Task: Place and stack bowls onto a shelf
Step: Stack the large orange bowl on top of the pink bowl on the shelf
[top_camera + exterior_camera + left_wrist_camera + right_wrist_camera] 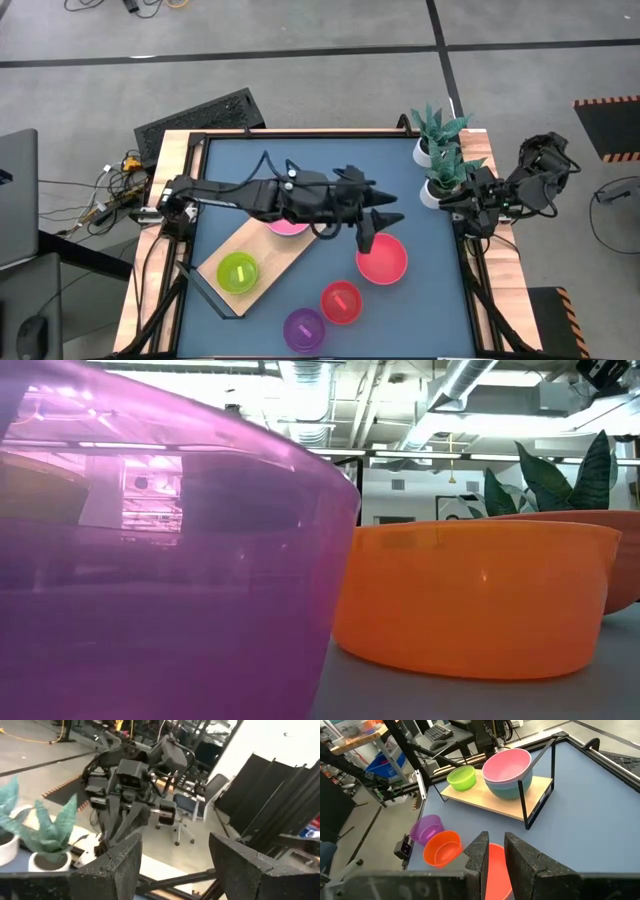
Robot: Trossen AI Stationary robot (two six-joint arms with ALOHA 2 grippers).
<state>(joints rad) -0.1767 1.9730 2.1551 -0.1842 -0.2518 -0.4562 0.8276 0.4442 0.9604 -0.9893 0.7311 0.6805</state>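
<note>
The wooden shelf (272,262) lies at the table's left. On it stand a lime green bowl (237,271) and a pink bowl (289,227), which sits nested in a blue bowl (507,791). A large red bowl (381,261), a small orange bowl (340,301) and a purple bowl (304,329) rest on the tabletop. My left gripper (383,216) is open and empty, reaching level toward the table's right high above the table. My right gripper (496,855) is slightly open and empty at the table's right edge.
Two white pots with green plants (437,150) stand at the table's far right corner, beside my right arm. In the low view the purple bowl (150,560) fills the left, with the small orange bowl (470,595) beside it.
</note>
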